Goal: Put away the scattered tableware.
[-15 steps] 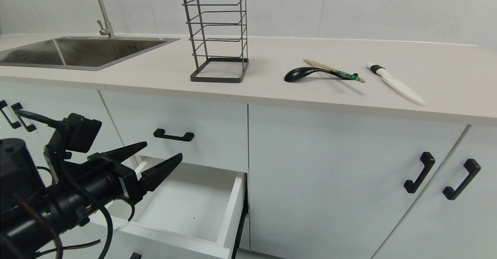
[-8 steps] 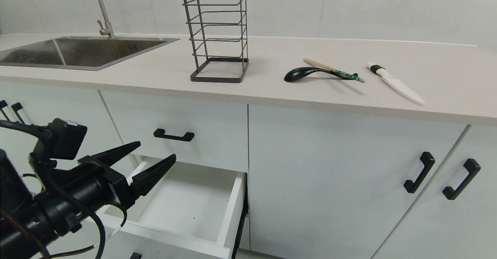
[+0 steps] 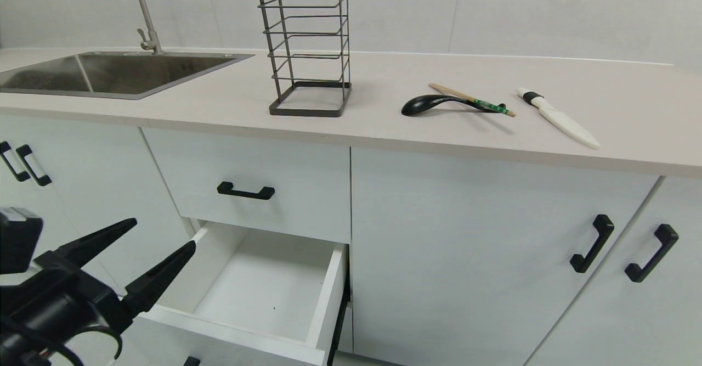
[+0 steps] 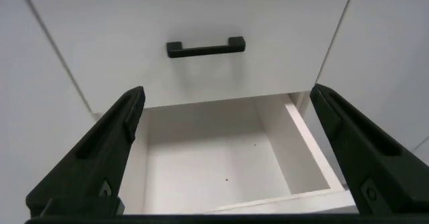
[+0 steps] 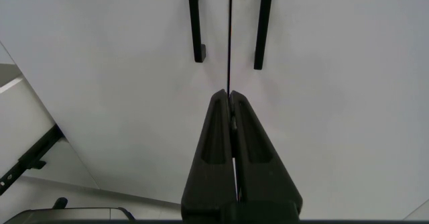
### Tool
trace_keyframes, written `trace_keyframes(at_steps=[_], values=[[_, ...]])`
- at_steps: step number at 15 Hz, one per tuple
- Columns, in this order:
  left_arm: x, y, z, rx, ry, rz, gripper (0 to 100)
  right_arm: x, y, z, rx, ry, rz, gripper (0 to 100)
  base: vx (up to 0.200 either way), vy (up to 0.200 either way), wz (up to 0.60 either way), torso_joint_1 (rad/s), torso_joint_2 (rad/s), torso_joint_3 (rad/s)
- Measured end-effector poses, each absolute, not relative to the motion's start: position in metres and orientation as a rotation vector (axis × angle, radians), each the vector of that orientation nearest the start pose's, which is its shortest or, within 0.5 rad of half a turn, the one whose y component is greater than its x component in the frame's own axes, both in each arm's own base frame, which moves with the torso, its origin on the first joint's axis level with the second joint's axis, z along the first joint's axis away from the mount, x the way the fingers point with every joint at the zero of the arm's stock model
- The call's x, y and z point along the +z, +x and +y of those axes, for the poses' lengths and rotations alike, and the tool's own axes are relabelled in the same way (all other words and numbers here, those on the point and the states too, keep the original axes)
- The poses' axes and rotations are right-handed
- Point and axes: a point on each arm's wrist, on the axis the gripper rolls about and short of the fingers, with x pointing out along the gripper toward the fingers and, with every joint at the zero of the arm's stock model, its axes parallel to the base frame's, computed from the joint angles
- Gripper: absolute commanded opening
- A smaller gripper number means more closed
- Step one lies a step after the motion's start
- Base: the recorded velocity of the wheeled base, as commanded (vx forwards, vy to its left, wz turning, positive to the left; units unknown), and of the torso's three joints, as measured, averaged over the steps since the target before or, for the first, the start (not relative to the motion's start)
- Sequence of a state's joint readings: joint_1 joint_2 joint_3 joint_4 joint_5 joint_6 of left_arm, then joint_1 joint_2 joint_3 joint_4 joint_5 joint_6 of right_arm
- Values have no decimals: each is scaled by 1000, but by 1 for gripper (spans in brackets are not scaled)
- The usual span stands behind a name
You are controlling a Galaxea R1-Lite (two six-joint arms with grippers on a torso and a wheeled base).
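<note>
- Presently, three pieces of tableware lie on the counter (image 3: 384, 75), all right of the wire rack (image 3: 307, 42).
- Spoon (image 3: 433, 102): black, lying flat, bowl toward the rack, handle end meeting the chopsticks (image 3: 471, 100) near their green band.
- Chopsticks: wooden, lying at an angle behind the spoon handle.
- Knife (image 3: 556, 118): white with a dark band on the grip, just right of the chopsticks and apart from them, tip pointing toward the counter's front edge.
- Drawer (image 3: 329, 294): the lower of two under the rack, pulled out, white inside. The drawer above it is closed and has a black handle (image 3: 245, 191).
- Left jaws: released and spread wide, holding nothing. They are low at the robot's left, in front of the open drawer and short of its front panel. The left wrist view shows the drawer (image 4: 312, 147) between them.
- Right jaws: clenched together on nothing, aimed at the seam between two white cabinet doors, with a black door handle (image 5: 196, 23) on either side of it.
- Sink (image 3: 109, 72) and faucet (image 3: 140, 9): at the counter's far left, well apart from the tableware.
</note>
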State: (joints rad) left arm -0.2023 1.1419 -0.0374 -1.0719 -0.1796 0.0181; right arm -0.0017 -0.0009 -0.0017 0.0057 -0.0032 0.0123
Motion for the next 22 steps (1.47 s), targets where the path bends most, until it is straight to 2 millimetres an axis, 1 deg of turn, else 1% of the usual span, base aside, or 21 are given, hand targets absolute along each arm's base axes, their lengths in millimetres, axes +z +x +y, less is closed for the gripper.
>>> trace_keyframes(at_steps=[4,6,8,10,12,13,14,17,20,22], values=[[151,85,-17,-340,61,-53,100,75,-23,0,-5,12,3,0,0,0,0,0,0,0],[148,66,-13,-320,92,-71,100,75,-23,0,-4,12,3,0,0,0,0,0,0,0],[138,41,-9,-297,114,-62,100,75,-23,0,-4,12,4,0,0,0,0,0,0,0],[122,18,-5,-252,122,-37,100,75,-23,0,-4,12,3,0,0,0,0,0,0,0],[102,-2,-4,-200,121,0,100,75,-23,0,-5,12,4,0,0,0,0,0,0,0],[89,-9,-3,-181,118,48,100,75,-23,0,-5,12,3,0,0,0,0,0,0,0],[81,-14,-3,-156,110,71,100,75,-23,0,-4,12,4,0,0,0,0,0,0,0],[77,-21,-1,-58,20,25,100,75,-23,0,-5,12,4,0,0,0,0,0,0,0],[76,-23,-1,-49,15,-1,100,75,-23,0,-5,12,4,0,0,0,0,0,0,0],[76,-23,-1,-41,64,-10,100,75,-23,0,-5,12,3,0,0,0,0,0,0,0]])
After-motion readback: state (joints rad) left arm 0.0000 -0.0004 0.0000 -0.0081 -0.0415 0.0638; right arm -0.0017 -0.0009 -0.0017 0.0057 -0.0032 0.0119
